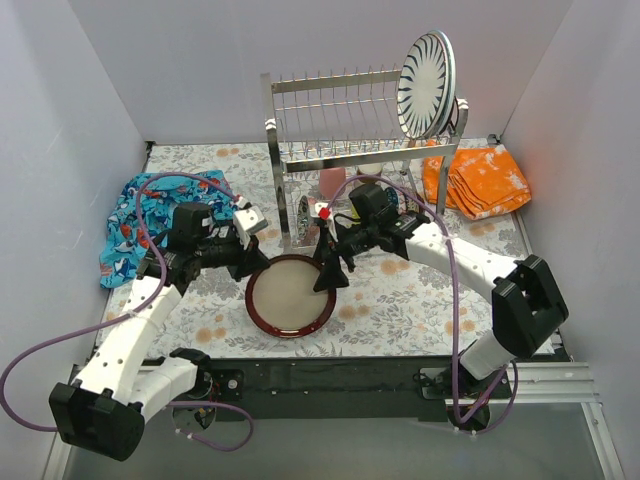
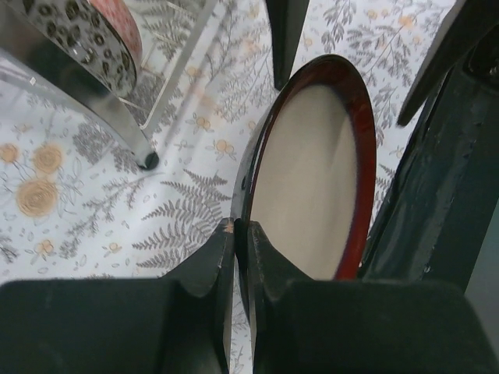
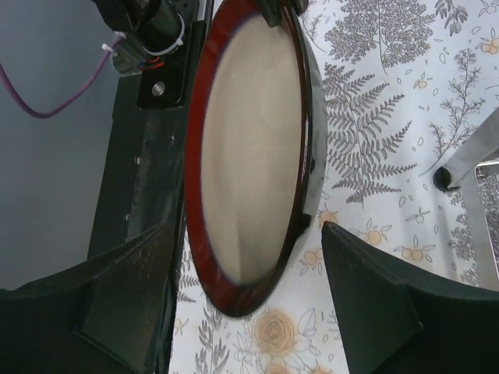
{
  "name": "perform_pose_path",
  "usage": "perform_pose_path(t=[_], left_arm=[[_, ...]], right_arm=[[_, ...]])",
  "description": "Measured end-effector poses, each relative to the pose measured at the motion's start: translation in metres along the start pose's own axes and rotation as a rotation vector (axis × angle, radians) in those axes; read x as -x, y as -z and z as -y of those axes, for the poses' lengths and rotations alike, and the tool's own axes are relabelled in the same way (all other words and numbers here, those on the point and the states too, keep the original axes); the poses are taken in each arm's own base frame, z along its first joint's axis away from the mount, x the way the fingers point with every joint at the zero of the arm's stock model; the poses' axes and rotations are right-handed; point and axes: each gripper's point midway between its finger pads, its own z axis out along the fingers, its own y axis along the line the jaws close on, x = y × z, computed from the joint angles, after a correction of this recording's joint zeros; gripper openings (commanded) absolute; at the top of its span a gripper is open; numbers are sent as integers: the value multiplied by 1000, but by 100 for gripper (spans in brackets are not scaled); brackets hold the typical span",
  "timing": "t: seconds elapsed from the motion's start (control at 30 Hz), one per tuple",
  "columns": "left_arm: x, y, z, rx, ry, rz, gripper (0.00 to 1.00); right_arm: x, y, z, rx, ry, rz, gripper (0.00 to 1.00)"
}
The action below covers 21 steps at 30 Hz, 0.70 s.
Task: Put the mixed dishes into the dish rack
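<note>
A plate [image 1: 291, 297] with a tan centre, red rim and black underside lies in front of the dish rack [image 1: 340, 150]. My left gripper [image 1: 254, 266] is shut on its left rim; in the left wrist view the fingertips [image 2: 222, 234] pinch the plate [image 2: 312, 171]. My right gripper [image 1: 330, 274] is open, with its jaws on either side of the plate's right edge [image 3: 249, 156] and not touching it. A black-and-white striped plate [image 1: 427, 85] stands in the rack's upper shelf. A pink cup [image 1: 332, 182] and a patterned bowl [image 1: 303, 212] sit in the lower tier.
A blue patterned cloth [image 1: 150, 215] lies at the left and an orange cloth [image 1: 485, 180] at the back right. A rack leg [image 2: 144, 156] stands close to the plate, also seen in the right wrist view [image 3: 460, 167]. White walls enclose the floral table cover [image 1: 400, 300].
</note>
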Motion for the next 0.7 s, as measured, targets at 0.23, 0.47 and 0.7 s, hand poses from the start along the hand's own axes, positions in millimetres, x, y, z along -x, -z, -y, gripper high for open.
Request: perform_pose_path(t=[0.23, 0.47, 0.7], left_arm=[[33, 3, 0, -5, 7, 96, 5], [49, 5, -33, 186, 88, 149, 74], [93, 61, -138, 779, 64, 322, 90]], right_arm=[[3, -16, 15, 0, -62, 32, 2], [8, -3, 33, -108, -98, 15, 1], [71, 99, 31, -331, -12, 54, 1]])
